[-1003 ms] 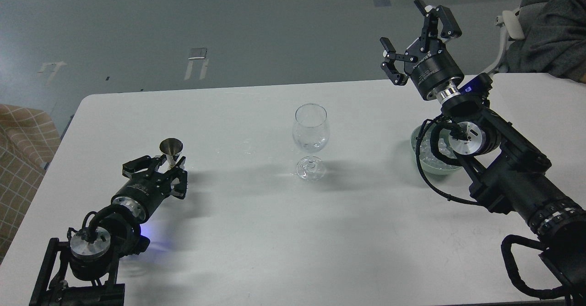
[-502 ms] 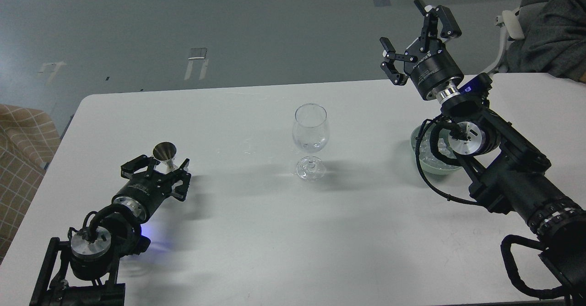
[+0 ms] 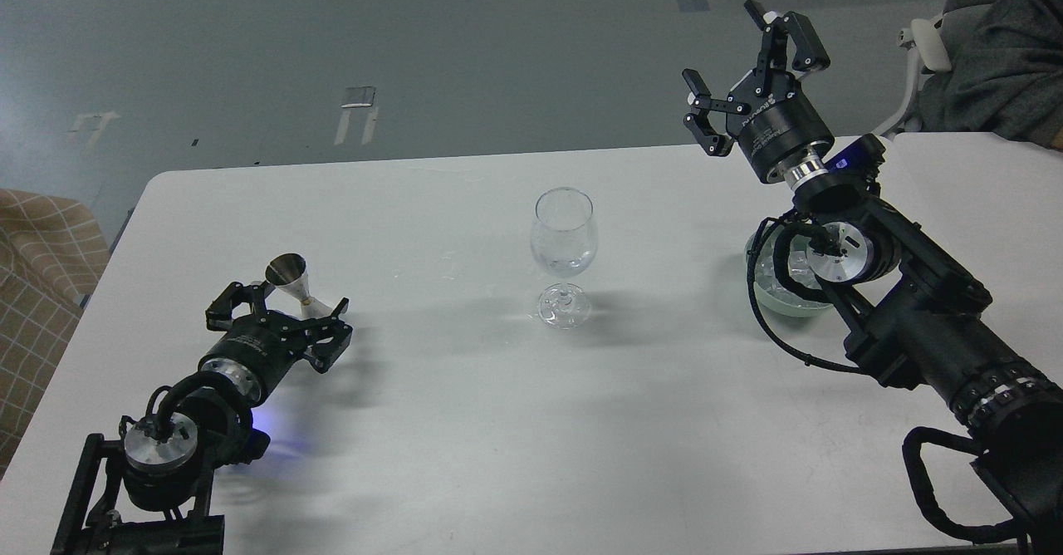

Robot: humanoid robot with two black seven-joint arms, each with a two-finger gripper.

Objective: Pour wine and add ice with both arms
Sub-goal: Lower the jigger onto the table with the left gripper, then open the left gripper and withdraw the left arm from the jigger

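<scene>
The left end effector (image 3: 286, 310) is seen low over the worktop (image 3: 465, 422), its fingers spread wide to either side of a small metal jigger (image 3: 290, 279). The jigger is not gripped; its wide mouth is tilted up and toward the left, its long axis leaning off vertical, and whether it touches a finger cannot be told. No liquid can be made out inside it.

The right end effector (image 3: 742, 52) is raised above the far right of the worktop, fingers wide apart and empty, pointing up and away. White lettering is visible on its black body but is too small to be read with certainty.

A stemmed wine glass (image 3: 564, 252) is standing upright at the middle of the worktop, well apart from both end effectors. A faint measure of clear wine (image 3: 565, 266) is barely discernible at the bottom of its bowl.

The ice (image 3: 793, 268) is heaped in a pale bowl (image 3: 764, 293) at the right, partly hidden behind the right arm's wrist joint and cable.
</scene>
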